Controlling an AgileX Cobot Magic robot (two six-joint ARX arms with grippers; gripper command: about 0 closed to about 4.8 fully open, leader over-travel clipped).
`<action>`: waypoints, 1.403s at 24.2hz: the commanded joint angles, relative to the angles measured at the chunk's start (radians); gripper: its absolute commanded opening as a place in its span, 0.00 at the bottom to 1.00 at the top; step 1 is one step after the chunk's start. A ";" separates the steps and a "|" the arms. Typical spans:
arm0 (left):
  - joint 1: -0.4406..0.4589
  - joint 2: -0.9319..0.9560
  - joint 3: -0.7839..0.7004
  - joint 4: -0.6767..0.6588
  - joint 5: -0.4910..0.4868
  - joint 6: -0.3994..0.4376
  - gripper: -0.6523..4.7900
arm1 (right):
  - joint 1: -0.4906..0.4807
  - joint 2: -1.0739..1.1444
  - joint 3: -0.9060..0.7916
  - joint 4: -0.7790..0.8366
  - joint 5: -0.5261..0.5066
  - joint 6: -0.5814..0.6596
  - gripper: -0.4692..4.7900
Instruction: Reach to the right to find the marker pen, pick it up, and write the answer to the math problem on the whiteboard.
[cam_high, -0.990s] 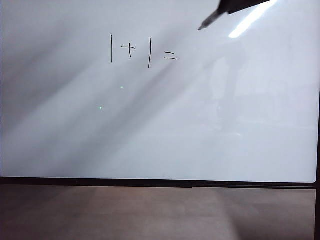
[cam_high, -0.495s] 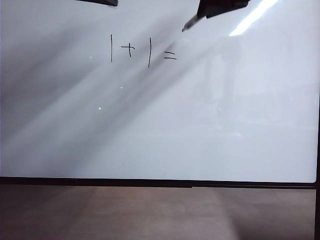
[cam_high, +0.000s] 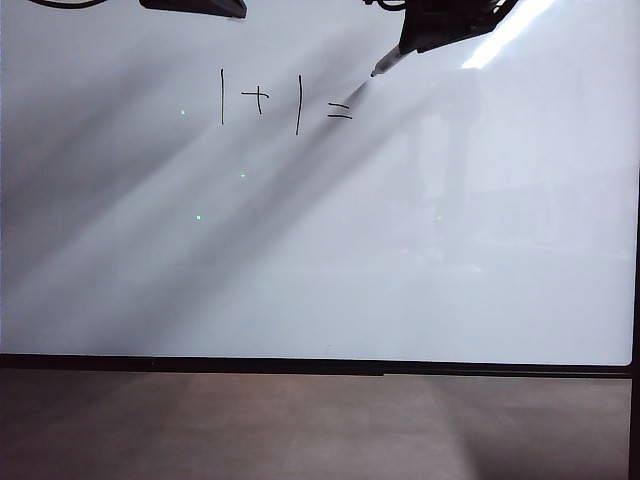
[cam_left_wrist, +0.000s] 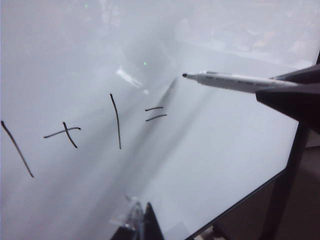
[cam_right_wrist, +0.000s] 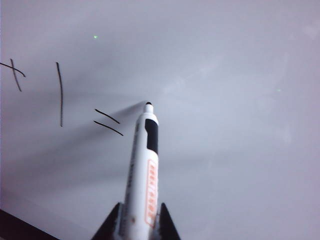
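Observation:
The whiteboard (cam_high: 320, 260) fills most of the exterior view. The math problem (cam_high: 285, 103), thin black strokes, sits in its upper middle. My right gripper (cam_high: 410, 45) reaches in from the top edge, shut on the marker pen (cam_high: 386, 63). The pen's black tip hangs just up and right of the equals sign, close to the board, its shadow almost meeting it. The right wrist view shows the white pen (cam_right_wrist: 142, 170) between the right gripper's (cam_right_wrist: 137, 227) dark fingers, beside the problem (cam_right_wrist: 60, 95). No answer is in view. My left gripper (cam_left_wrist: 142, 225) is shut and empty over the board, and is also at the exterior view's top (cam_high: 200, 6). Its view shows the pen (cam_left_wrist: 230, 81).
A brown wooden surface (cam_high: 300, 425) lies below the whiteboard's thin black edge (cam_high: 300, 365). A bright glare streak (cam_high: 500, 35) crosses the board's upper right. The board's edge and a dark frame (cam_left_wrist: 287, 170) show in the left wrist view.
My right gripper has carried the pen left and down toward the equals sign. The left gripper has come into the exterior view at the top edge.

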 joint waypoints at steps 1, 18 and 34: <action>0.000 -0.003 0.002 0.018 0.002 0.008 0.11 | -0.004 0.010 0.006 0.024 -0.013 -0.003 0.08; 0.001 -0.003 0.002 0.013 0.000 0.007 0.11 | -0.060 0.023 0.008 0.047 -0.015 -0.004 0.08; 0.001 -0.003 0.002 0.010 0.000 0.007 0.11 | -0.078 0.016 0.008 0.026 0.032 -0.023 0.08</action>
